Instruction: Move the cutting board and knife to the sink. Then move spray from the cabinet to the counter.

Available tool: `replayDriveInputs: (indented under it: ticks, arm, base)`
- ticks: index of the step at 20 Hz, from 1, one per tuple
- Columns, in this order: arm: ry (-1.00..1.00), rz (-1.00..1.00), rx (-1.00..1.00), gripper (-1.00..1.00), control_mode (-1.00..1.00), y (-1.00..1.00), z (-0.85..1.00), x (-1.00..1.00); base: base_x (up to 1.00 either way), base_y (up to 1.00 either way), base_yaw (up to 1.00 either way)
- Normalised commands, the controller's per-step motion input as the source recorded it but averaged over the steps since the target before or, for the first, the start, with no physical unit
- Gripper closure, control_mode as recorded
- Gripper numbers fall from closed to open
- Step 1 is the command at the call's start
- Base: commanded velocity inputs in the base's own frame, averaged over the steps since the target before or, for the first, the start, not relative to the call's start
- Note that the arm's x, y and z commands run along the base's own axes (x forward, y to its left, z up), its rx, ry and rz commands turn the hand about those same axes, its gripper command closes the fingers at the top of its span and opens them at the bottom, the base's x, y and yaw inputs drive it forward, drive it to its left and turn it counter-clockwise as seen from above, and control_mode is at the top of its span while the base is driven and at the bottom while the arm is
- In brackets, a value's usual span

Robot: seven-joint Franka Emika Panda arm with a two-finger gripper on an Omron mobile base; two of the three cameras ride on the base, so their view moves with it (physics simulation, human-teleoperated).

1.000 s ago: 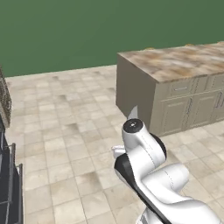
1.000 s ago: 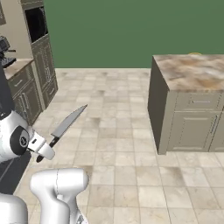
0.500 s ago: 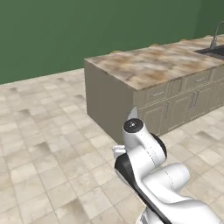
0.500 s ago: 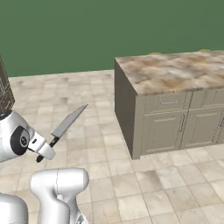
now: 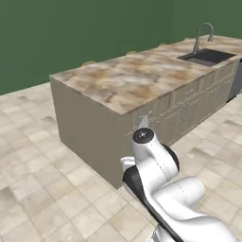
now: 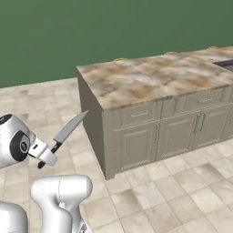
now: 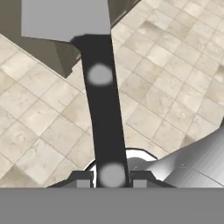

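Note:
My gripper (image 6: 47,159) is shut on the knife (image 6: 68,130), held low over the tiled floor in front of the island. The dark handle (image 7: 103,109) runs up between the fingertips (image 7: 81,179) in the hand view, with the grey blade (image 7: 65,19) above it. In the left base view only the blade tip (image 5: 143,122) sticks up behind the arm. The counter (image 5: 142,78) is a marbled stone island top ahead. The sink (image 5: 206,56) with its tall faucet (image 5: 202,35) lies at the counter's far right end. Cutting board, spray and cabinet are out of view.
Beige drawer and door fronts (image 6: 177,129) line the island's side facing me. A green wall (image 6: 113,32) stands behind it. Tiled floor (image 6: 182,191) spreads around the island's near corner (image 5: 120,142).
The base has driven and turned, so the island slid nearer and to the middle, and the sink came into the left base view. The knife stays in the shut gripper at the same pose.

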Motion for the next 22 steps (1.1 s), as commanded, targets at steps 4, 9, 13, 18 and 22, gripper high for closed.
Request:
replayDriveInputs:
  ticks: [4, 9, 13, 18, 22]
  arm:
    - [0.0, 0.0, 0.0, 1.0, 1.0, 0.0, 0.0, 0.0]
    - [0.0, 0.0, 0.0, 1.0, 1.0, 0.0, 0.0, 0.0]
    - [0.0, 0.0, 0.0, 1.0, 1.0, 0.0, 0.0, 0.0]
    - [0.0, 0.0, 0.0, 1.0, 1.0, 0.0, 0.0, 0.0]
    - [0.0, 0.0, 0.0, 1.0, 1.0, 0.0, 0.0, 0.0]
  base:
    - [1.0, -0.51, -0.26]
    - [1.0, -0.49, -0.25]
    - [1.0, -0.51, -0.21]
    - [1.0, -0.45, -0.16]
    - [1.0, -0.56, -0.1]
